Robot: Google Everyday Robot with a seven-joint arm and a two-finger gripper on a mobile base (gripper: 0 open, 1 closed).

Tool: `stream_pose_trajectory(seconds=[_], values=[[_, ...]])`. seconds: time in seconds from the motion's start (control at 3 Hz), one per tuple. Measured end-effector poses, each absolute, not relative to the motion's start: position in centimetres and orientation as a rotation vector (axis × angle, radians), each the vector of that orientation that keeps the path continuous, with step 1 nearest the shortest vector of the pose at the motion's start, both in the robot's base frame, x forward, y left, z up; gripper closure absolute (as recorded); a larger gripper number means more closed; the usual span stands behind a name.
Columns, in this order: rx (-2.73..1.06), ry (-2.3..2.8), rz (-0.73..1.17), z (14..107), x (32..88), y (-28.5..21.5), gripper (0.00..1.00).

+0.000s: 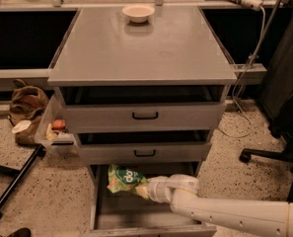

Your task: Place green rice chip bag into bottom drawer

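White arm [235,214] reaching from lower right, gripper [143,189] inside bottom drawer [131,215], clamped on green rice chip bag [123,177]

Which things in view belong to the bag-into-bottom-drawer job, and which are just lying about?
Job:
green rice chip bag
bottom drawer, open
pincer, at the bag's right end

Lying about:
pale bowl on the cabinet top
top drawer
middle drawer
brown bag, far left
chair base, right
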State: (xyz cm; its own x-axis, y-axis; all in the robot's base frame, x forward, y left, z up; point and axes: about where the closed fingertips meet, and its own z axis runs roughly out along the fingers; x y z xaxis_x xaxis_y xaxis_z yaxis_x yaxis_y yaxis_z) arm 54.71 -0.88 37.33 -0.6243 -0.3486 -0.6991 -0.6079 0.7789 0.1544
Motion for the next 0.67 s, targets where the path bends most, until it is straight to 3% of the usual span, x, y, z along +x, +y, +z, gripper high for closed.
stream_pose_trajectory(seconds=[0.67], values=[[-0.652, 2.309, 0.497, 30.3, 56.3, 1.8, 1.00]])
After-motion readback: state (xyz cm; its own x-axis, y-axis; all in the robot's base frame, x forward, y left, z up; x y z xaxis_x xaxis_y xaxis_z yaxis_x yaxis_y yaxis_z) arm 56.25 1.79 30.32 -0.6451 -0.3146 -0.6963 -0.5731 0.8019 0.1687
